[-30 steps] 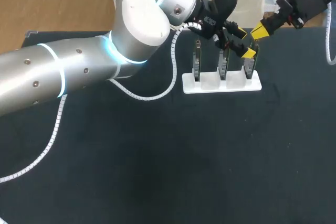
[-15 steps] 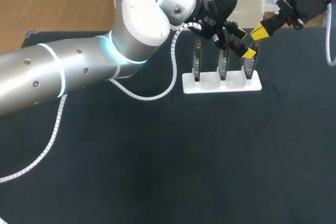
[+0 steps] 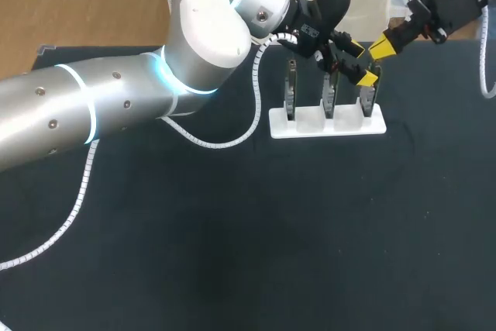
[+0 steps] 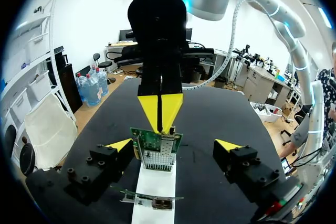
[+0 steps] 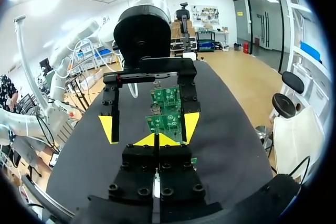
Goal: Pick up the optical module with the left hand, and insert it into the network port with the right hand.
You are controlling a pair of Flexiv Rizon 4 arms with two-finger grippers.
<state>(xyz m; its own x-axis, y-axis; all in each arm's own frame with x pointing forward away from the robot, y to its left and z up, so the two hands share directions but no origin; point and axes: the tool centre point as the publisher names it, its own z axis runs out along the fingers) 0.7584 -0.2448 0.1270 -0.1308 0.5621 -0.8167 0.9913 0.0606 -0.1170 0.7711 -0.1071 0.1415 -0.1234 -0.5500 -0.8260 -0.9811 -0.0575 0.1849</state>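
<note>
In the upper right of the head view the module (image 3: 367, 98) is seen upright in the end slot of the rack (image 3: 310, 124), with two more modules (image 3: 291, 89) set in the other slots. The left gripper (image 3: 361, 64) is placed around it with its jaws released. In the left wrist view a yellow tip (image 4: 121, 144) is seen on each side of the module, both clear of it, so nothing is grasped yet. The right gripper (image 3: 382, 46) is held just beyond the module's top, its tips pressed together on nothing that can be made out. Several things could be spoiled from here. If the jaws are closed off centre, the module is likely to be pushed by one finger first and tilted in its slot, so that it binds when pulled. If it binds, the rack, which appears only to be laid on the table (image 3: 232, 230), may be lifted or dragged along. The middle module (image 3: 329, 94) could be struck by the nearer finger, since the gap there looks narrow. If the lift is made straight up, the right gripper's tips may be hit, so close above are they placed.
</note>
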